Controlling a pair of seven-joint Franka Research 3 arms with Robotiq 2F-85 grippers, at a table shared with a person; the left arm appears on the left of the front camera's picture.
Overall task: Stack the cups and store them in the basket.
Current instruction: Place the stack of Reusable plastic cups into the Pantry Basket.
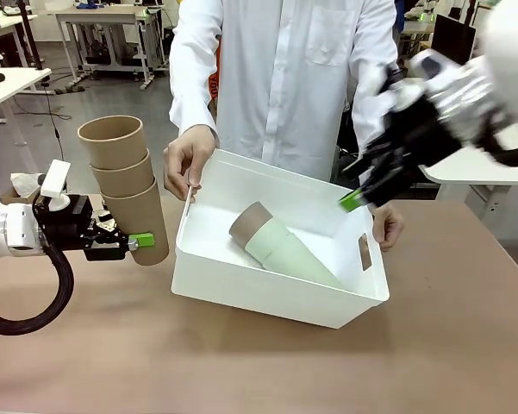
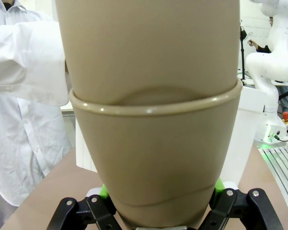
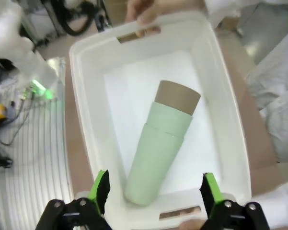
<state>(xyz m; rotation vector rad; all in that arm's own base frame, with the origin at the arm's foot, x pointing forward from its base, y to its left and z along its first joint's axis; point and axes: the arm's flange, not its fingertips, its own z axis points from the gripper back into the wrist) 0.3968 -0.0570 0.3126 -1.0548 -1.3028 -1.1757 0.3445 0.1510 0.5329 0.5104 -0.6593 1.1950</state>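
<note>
The left pincer is clenching the bottom cup of a tall brown stack; it may topple entering the basket. The right pincer is hanging released.

A brown counter lay in front; behind it stood a person in a white shirt.

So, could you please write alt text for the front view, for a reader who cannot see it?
The left gripper holds an upright stack of three brown cups beside a white basket, where a stack of two green cups and a brown one lies on its side. A person's hands hold the basket's ends, and the right gripper hangs open above its right end.
</note>
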